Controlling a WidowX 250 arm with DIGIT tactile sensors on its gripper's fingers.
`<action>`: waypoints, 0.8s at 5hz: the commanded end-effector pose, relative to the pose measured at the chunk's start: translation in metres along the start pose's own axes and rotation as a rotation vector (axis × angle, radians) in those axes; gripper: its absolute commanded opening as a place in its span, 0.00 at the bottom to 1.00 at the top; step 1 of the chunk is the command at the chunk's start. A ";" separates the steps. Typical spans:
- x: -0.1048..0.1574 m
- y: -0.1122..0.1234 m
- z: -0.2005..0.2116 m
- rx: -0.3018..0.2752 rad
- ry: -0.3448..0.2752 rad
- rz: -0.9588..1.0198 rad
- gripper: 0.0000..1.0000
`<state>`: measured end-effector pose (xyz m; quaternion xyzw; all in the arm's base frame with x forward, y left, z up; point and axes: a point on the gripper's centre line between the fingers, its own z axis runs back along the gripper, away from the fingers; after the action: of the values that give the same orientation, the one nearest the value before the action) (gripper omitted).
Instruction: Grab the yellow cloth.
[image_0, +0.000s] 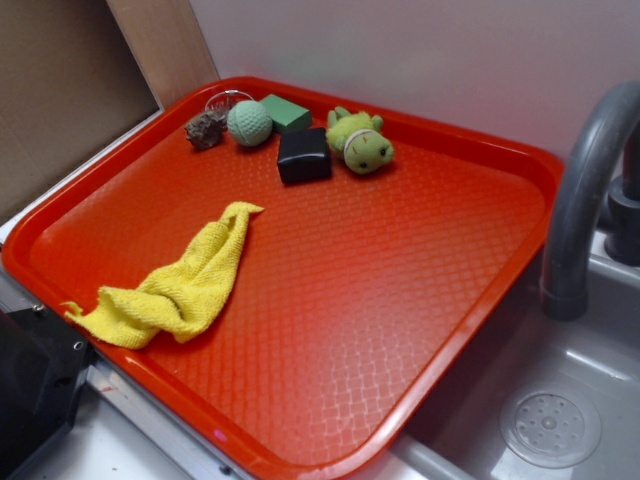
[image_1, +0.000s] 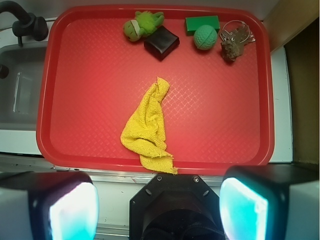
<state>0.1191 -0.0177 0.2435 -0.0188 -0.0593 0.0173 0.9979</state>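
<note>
The yellow cloth (image_0: 178, 285) lies crumpled in a long strip on the red tray (image_0: 400, 300), near its front left edge, one corner hanging over the rim. In the wrist view the yellow cloth (image_1: 147, 127) is at the tray's (image_1: 90, 90) near middle, its lower corner on the rim. My gripper (image_1: 159, 210) is open and empty, with its fingers (image_1: 70, 212) spread wide, high above and just short of the tray's near rim. A black part of the arm (image_0: 30, 390) shows at the bottom left of the exterior view.
At the tray's far edge sit a yellow-green plush toy (image_0: 360, 143), a black block (image_0: 303, 155), a green block (image_0: 285, 112), a green ball (image_0: 249, 122), and a brown lump (image_0: 205, 129) by a wire ring. A sink (image_0: 560, 400) and grey faucet (image_0: 580, 190) stand right.
</note>
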 end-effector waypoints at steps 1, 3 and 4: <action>0.000 0.000 0.000 0.000 0.000 0.000 1.00; 0.022 -0.014 -0.103 0.011 -0.094 -0.152 1.00; -0.001 -0.023 -0.149 -0.007 -0.123 -0.220 1.00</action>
<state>0.1305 -0.0430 0.0921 -0.0151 -0.1109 -0.0898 0.9897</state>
